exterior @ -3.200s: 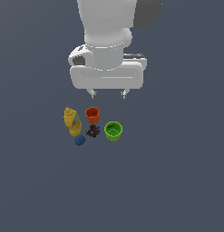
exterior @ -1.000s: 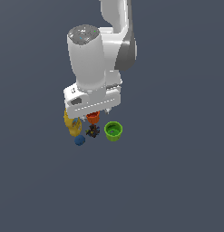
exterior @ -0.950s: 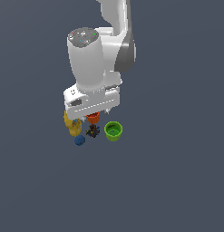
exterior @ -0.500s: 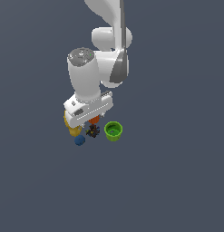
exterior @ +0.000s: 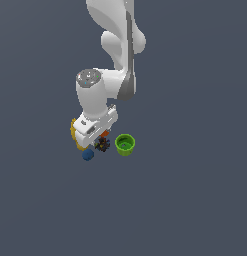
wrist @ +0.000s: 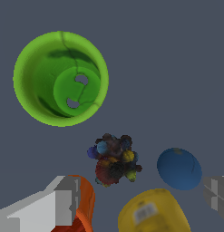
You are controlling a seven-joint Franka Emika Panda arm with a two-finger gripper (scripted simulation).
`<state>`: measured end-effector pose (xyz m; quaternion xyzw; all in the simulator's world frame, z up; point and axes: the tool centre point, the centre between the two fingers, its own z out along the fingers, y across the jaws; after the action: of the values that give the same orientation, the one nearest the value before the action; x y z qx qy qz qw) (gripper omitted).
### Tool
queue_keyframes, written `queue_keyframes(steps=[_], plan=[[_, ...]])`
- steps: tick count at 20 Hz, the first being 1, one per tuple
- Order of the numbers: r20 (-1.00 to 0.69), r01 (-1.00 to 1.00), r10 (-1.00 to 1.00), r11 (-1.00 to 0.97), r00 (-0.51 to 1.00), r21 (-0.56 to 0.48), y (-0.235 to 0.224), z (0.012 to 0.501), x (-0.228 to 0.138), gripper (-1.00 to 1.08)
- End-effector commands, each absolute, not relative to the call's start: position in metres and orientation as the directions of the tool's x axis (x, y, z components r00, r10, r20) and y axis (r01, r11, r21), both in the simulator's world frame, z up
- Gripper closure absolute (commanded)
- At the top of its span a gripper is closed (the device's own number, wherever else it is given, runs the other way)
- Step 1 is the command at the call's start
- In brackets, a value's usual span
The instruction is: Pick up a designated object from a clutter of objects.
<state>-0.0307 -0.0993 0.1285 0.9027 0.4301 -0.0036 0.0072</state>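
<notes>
Clump (wrist: pixel 114 159), dark and spiky, lay on the surface (wrist: pixel 177 68) amid the green cup (wrist: pixel 60 78), blue ball (wrist: pixel 179 168) and yellow bottle (wrist: pixel 152 213), below the fingers (wrist: pixel 59 201) of the wide-open, empty tool (wrist: pixel 139 199).

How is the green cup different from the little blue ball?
The green cup is bright green; the blue ball is deep blue. The cup is hollow and open at the top, with two small holes in its bottom, while the ball is closed and round all over. The cup looks clearly bigger than the ball. Both sit on the same grey floor beside the dark spiky clump, and both look round from above.
</notes>
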Motion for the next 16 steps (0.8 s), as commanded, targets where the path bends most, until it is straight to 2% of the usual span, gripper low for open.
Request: queue_keyframes(steps=[1, 16], plan=[[-0.012, 0.815, 0.815, -0.580, 0.580, 0.008, -0.102, 0.117, -0.036, -0.92], [-0.001, 0.915, 0.915, -0.404, 0.404, 0.000, -0.109, 0.081, -0.056, -0.92]])
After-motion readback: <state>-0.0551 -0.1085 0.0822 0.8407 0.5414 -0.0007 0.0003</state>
